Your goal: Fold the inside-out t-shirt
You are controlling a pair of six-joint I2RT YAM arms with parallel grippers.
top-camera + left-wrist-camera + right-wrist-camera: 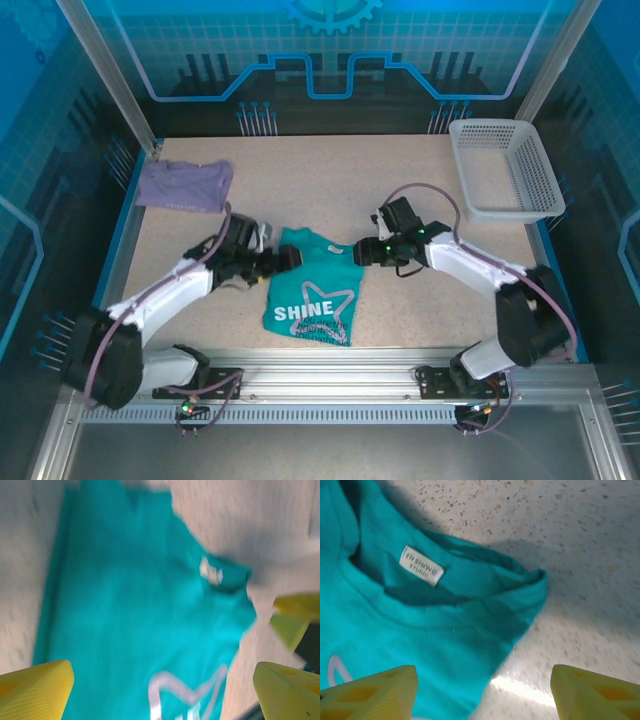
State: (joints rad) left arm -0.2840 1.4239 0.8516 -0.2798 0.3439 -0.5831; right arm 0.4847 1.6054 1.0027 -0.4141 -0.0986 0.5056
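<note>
The inside-out t-shirt (310,295) lies folded in a compact teal rectangle at the table's middle, its white "SHINE" star print facing up. My left gripper (283,260) hovers at the shirt's upper left edge. In the left wrist view its yellow fingers (35,690) stand wide apart over the teal cloth (140,605), open and holding nothing. My right gripper (362,252) sits at the shirt's upper right corner. Its fingers (370,695) are open above the shirt's neck edge (445,630), where a white label (421,566) shows.
A lavender shirt (185,185) lies at the back left of the table. A white mesh basket (505,168) stands at the back right. Speckled tabletop (330,185) stretches behind the shirt. Both arms reach inward from the near rail.
</note>
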